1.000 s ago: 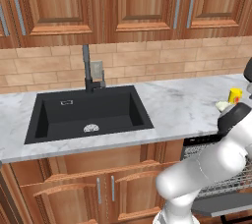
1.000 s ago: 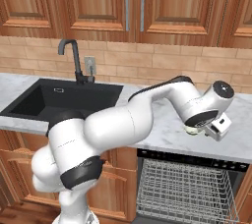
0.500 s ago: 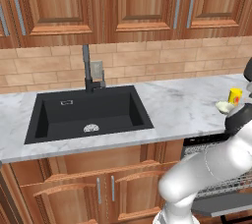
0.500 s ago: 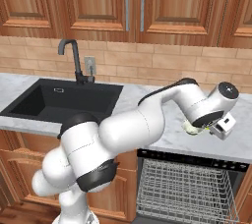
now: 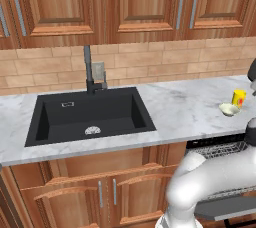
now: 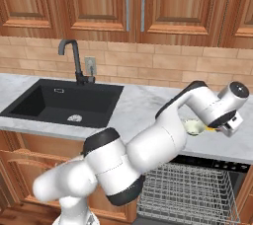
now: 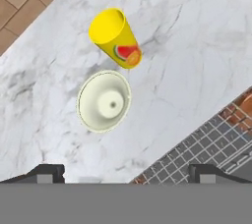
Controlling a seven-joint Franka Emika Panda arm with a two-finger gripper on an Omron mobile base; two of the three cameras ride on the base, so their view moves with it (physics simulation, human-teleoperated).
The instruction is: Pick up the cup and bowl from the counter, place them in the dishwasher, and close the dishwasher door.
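In the left base view, the cup [image 5: 238,97] stood upright on the tabletop [image 5: 175,109], far to the right of the black sink [image 5: 90,117]. The bowl [image 5: 229,109] sat just in front of it, very near or perhaps touching. Below the tabletop edge, the wire rack of the dishwasher [image 5: 225,152] was visible, so its door seemed to be down.

In the right base view, the arm reached over the right part of the tabletop and the claw [image 6: 228,129] hung above the two things. The bowl [image 6: 194,128] showed beside the wrist, and only a thin yellow edge of the cup [image 6: 211,130] appeared under the hand. The open rack [image 6: 185,192] lay directly below this place.

In the hand view, the camera looked straight down. The two fingertips [image 7: 47,173] were wide apart at the bottom, with nothing between them. The bowl [image 7: 104,100] lay ahead of the claw, nearer to the fingertip on the left of this view than to the other one. The cup [image 7: 115,37] was further ahead, beyond the bowl, with its mouth open to the camera. The bowl was therefore the nearer thing, and the claw would probably have to come down and shift toward that side to take its rim. Nothing was yet picked up, so the task looked to be at its beginning.
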